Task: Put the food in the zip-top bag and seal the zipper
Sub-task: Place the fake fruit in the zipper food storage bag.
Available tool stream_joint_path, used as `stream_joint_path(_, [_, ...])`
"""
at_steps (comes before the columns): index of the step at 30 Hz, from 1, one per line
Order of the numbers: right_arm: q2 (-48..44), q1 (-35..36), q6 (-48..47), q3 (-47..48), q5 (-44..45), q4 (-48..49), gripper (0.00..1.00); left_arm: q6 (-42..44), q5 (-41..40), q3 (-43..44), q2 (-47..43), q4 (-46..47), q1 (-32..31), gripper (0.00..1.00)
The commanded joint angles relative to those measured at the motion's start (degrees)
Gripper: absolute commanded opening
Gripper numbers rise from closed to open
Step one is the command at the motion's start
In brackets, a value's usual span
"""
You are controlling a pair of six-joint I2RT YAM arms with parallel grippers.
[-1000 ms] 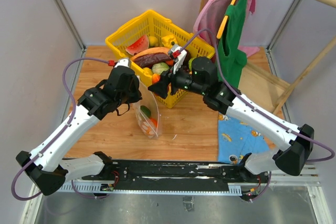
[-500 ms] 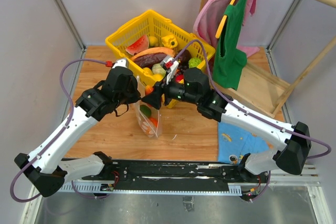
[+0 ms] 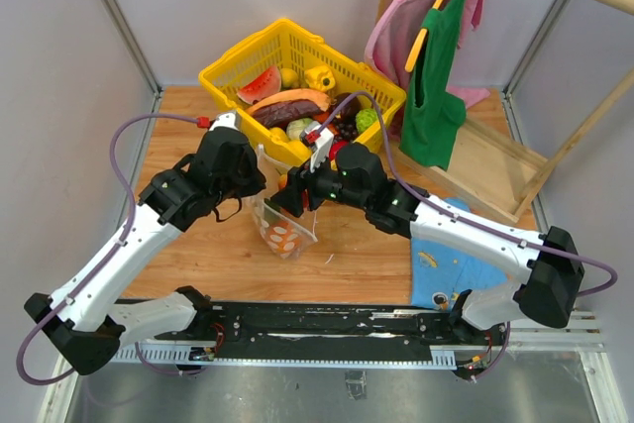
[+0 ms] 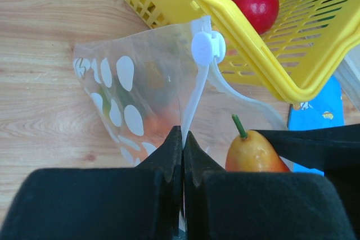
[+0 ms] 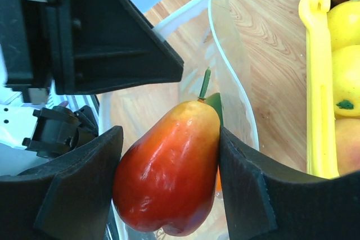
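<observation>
Gripping the slick, probably light pear (image 5: 169, 161) mid-belly, the right gripper (image 5: 169, 186) has the floppy zip-top bag (image 4: 132, 96) beneath, left gripper (image 4: 182, 134) pinching its rim

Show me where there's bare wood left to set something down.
Bare wood lies between the zip-top bag, the blue cloth and the near rail, and at the far left beside the yellow basket. The middle is crowded: the left end effector holds the bag and the right end effector holds a pear over it.
</observation>
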Motion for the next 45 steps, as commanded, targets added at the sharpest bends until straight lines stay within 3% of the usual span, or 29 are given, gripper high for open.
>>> stream_joint_path(1, [0.6,0.8,-1.8,-0.3,2.4,-0.6,0.33,-0.7,0.5,-0.4,-2.0,1.4,0.1,0.00])
stream_joint_path(6, [0.8,0.8,-2.9,1.2,0.5,-2.1,0.63,-0.5,1.0,-0.8,-2.4,1.6,0.1,0.00])
stream_joint_path(12, [0.9,0.8,-4.2,3.7,-2.3,-3.7,0.82,-0.5,1.3,-1.5,-2.8,1.6,0.1,0.00])
stream_joint_path(25, [1.1,0.0,-11.7,12.0,-4.1,-14.4,0.83,-0.1,-0.4,-2.1,-4.0,0.7,0.1,0.00])
stream_joint_path(35, [1.5,-2.8,-17.8,20.7,0.0,-24.6,0.81,2.7,-3.5,-1.1,-6.2,0.2,0.1,0.00])
stream_joint_path(40, [5.8,-5.7,-20.1,28.0,7.1,-33.3,0.79,2.5,-4.0,-1.1,-5.7,-1.1,0.1,0.00])
stream_joint_path(45, [12.3,-9.9,-20.6,36.9,8.2,-42.5,0.78,2.6,-6.1,-0.8,-4.4,-3.8,0.1,0.00])
